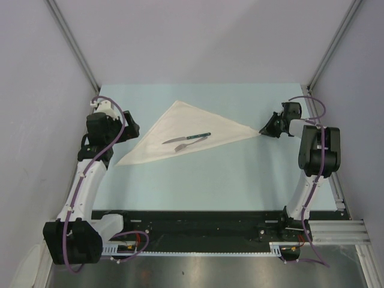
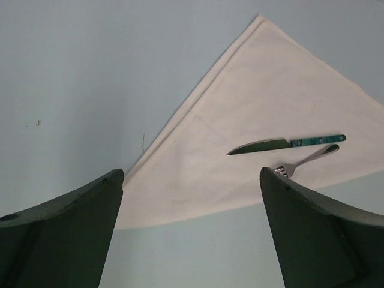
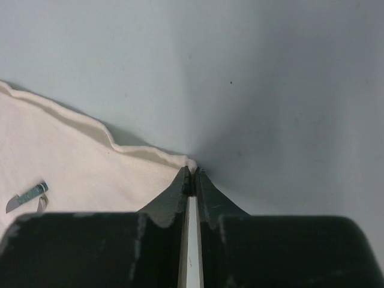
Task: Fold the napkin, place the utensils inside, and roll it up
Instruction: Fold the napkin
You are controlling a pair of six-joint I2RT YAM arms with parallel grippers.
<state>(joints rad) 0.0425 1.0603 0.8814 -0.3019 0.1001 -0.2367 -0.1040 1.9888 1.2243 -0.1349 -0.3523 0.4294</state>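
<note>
1 white napkin lies flat on surface, folded into triangle, long tip pointing right. At that tip, right tool clamped tight, cloth corner pinched between its fingers. At opposite end, left tool spread wide, gripping nothing; napkin's left corner shows between its fingers in wrist view; cannot tell whether they touch. On napkin's middle: 1 knife, teal handle toward right, and 1 fork just beside it, nearly parallel. Both utensils well apart from the 2 tools.
</note>
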